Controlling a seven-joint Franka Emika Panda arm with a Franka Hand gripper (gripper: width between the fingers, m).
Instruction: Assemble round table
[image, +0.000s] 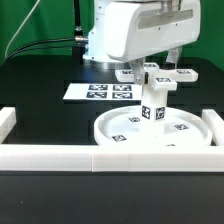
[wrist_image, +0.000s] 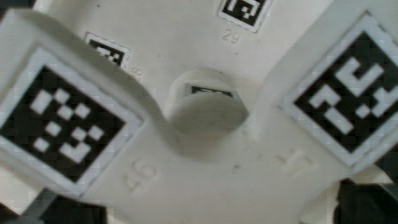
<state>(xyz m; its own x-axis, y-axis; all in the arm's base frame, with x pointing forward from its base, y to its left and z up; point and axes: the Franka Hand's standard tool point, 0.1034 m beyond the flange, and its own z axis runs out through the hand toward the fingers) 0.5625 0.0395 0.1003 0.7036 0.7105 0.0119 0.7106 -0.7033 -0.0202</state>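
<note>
Cross-shaped four-armed piece sits just under the gripper, atop the short thick cylinder standing on the large round rimmed disc; whether the jaws grip it I cannot tell.

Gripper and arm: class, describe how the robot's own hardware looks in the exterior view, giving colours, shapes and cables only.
The arm is a bulky, rounded, glossy white housing. A black cable curves behind it. The gripper below looks pale, and its fingers are grey plates reaching down.
</note>
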